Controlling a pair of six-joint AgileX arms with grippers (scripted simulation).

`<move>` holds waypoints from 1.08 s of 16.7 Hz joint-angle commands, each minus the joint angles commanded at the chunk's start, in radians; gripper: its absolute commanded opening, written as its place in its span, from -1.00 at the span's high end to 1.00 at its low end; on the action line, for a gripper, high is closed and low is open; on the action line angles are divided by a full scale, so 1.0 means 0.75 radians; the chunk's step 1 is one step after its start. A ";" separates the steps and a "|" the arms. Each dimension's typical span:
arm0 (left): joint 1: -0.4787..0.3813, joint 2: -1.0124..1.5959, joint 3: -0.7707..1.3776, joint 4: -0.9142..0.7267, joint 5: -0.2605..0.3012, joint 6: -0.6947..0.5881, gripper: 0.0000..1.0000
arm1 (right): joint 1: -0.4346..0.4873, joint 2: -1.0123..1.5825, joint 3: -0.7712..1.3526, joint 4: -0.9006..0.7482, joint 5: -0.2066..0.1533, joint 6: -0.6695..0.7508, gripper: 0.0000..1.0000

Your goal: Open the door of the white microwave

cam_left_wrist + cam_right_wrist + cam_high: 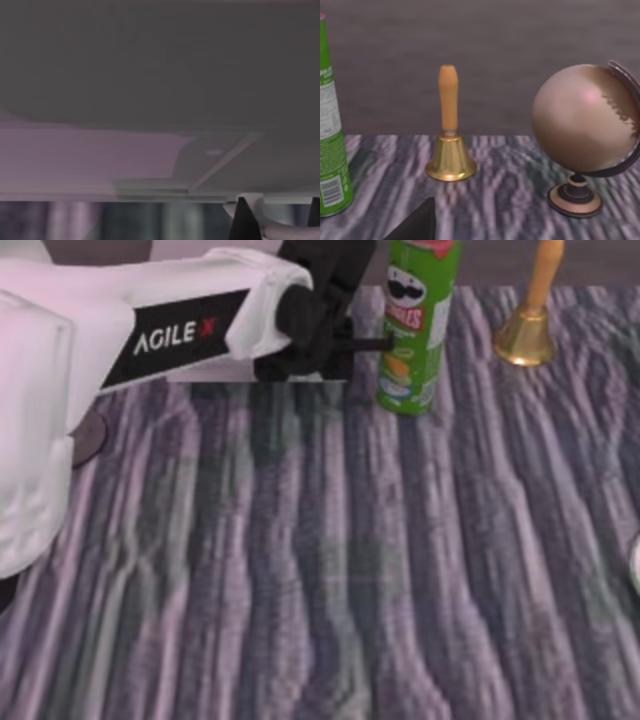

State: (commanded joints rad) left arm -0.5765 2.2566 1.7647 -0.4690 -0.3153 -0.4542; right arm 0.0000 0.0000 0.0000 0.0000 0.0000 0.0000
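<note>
Our left gripper (345, 340) is working at the far edge of the table (330, 570), reaching across the white microwave (215, 373), of which only a pale strip shows beneath our forearm in the top view. The black fingers point right toward the green Pringles can (418, 325), and a thin black tip reaches almost to the can's side. We cannot tell how wide the fingers stand: the top view shows them bunched in dark shapes, and the left wrist view shows only two dark fingertips (245, 222) at the frame's bottom corner, below a broad grey surface that we judge to be the door (160, 65) seen from very close. Whether anything is pinched between them is hidden. The main hazard, as we judge it, is the can: it stands upright just beside the gripper on the right, so a swing of the door or of our wrist to that side could knock it over, and it looks tall and narrow enough to topple easily. A second hazard is slipping off the door's edge, since we cannot confirm a hold. Open room lies toward the near side, where the striped table surface is bare across the middle; pulling the door that way seems the safer path. The golden bell (527, 320) stands farther right, well apart from the can, and the globe (585, 130) shows only in the right wrist view. Our right gripper is out of the top view, parked somewhere off to the right.
</note>
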 joint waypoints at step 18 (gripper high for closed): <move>0.006 -0.087 -0.132 0.081 -0.044 -0.030 1.00 | 0.000 0.000 0.000 0.000 0.000 0.000 -1.00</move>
State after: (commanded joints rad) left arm -0.5718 2.1914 1.6656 -0.4080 -0.3481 -0.4764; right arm 0.0000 0.0000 0.0000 0.0000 0.0000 0.0000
